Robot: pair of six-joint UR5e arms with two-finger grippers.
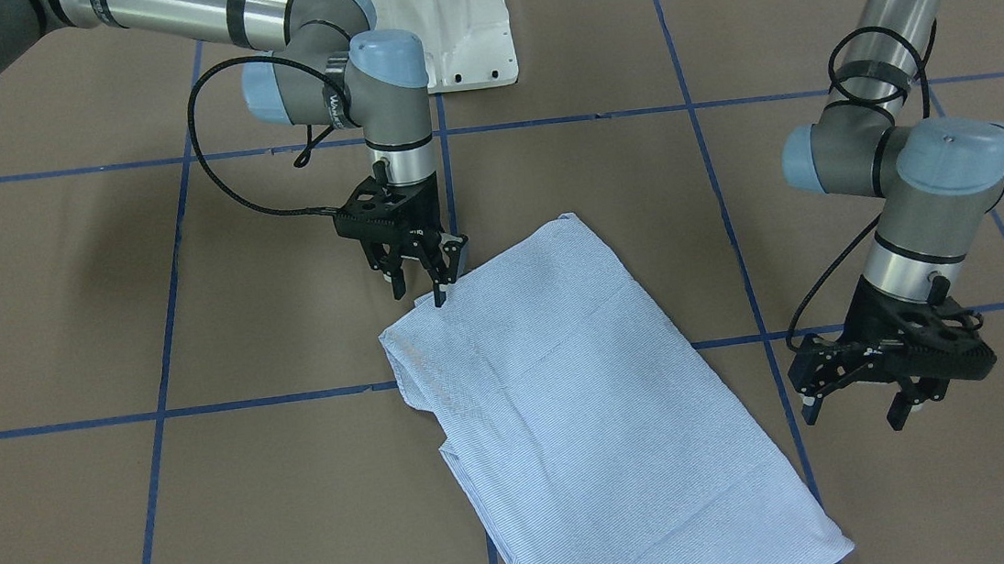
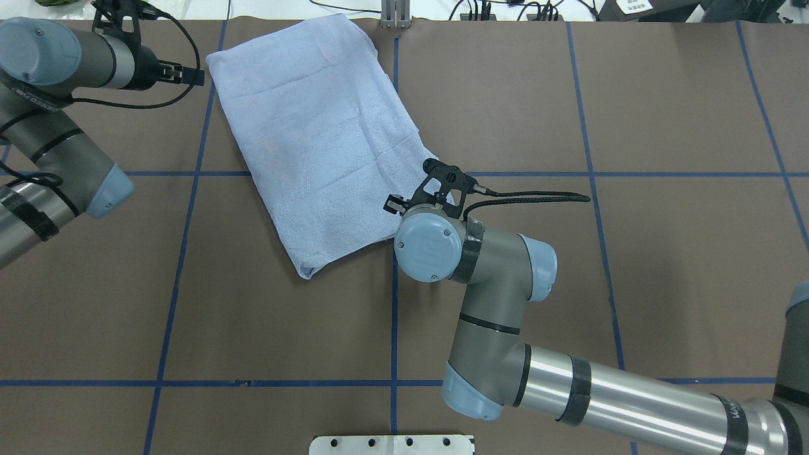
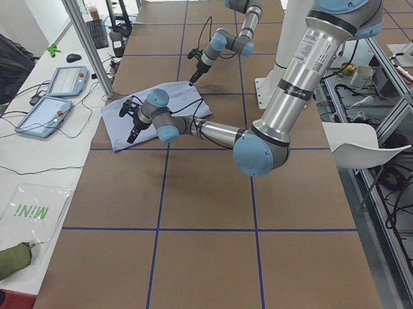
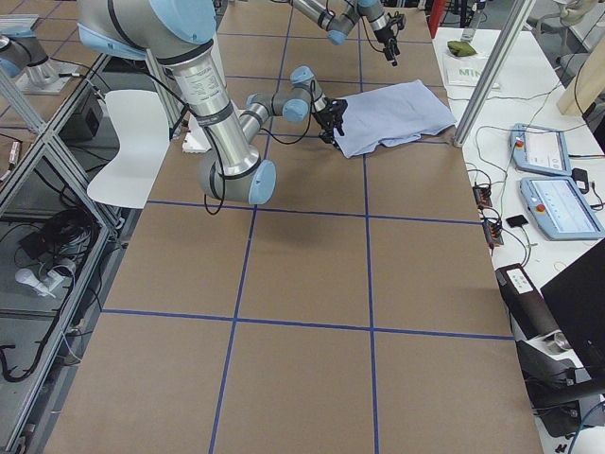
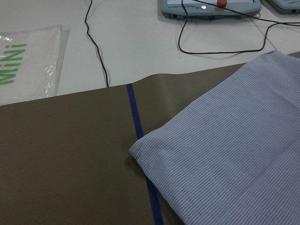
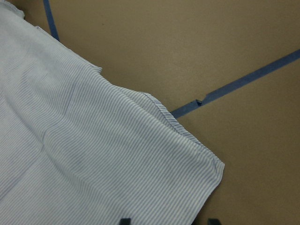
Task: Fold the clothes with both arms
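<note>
The light blue striped shirt (image 1: pixel 587 403) lies folded into a flat rectangle, set at an angle on the brown table; it also shows in the overhead view (image 2: pixel 316 139). My right gripper (image 1: pixel 418 295) is open, pointing down at the shirt's near corner, one fingertip at the cloth's edge. Its wrist view shows that corner (image 6: pixel 93 164) just past one fingertip. My left gripper (image 1: pixel 854 414) is open and empty, hovering just off the shirt's long edge near its far corner (image 5: pixel 234 154). Collar, pocket and buttons are hidden.
The white pedestal base (image 1: pixel 440 21) stands at the robot's side. Blue tape lines (image 1: pixel 274 401) grid the table. Past the far edge are teach pendants (image 4: pixel 548 151), cables and a plastic bag (image 5: pixel 23 61). An aluminium post (image 4: pixel 492 66) rises beside the shirt.
</note>
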